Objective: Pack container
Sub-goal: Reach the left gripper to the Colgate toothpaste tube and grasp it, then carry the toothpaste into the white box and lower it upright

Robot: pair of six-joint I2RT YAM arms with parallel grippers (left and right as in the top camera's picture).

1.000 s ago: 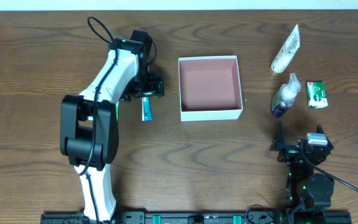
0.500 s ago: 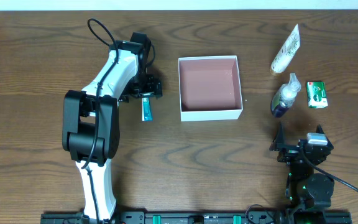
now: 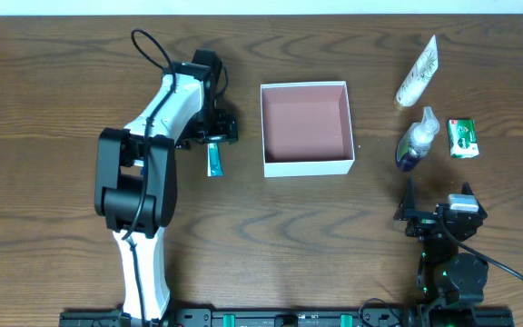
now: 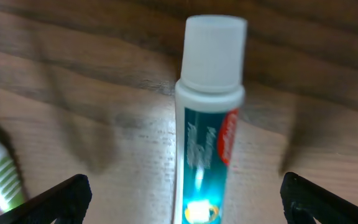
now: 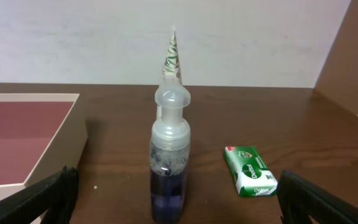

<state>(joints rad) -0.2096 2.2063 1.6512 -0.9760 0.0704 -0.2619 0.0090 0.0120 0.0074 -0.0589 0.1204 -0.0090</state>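
One container (image 3: 307, 166) (square, no long axis) sits open side up.

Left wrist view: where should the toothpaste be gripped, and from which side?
Probably the toothpaste body just behind its cap, where it looks roundest, coming straight down from above. It lies flat on the table, lengthwise between the open left gripper fingers, so they would close on its two long sides.

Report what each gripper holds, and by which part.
Nothing is held. The left gripper hangs open over the toothpaste tube, jaws either side, not gripping it; the right gripper is open, facing the bottle.
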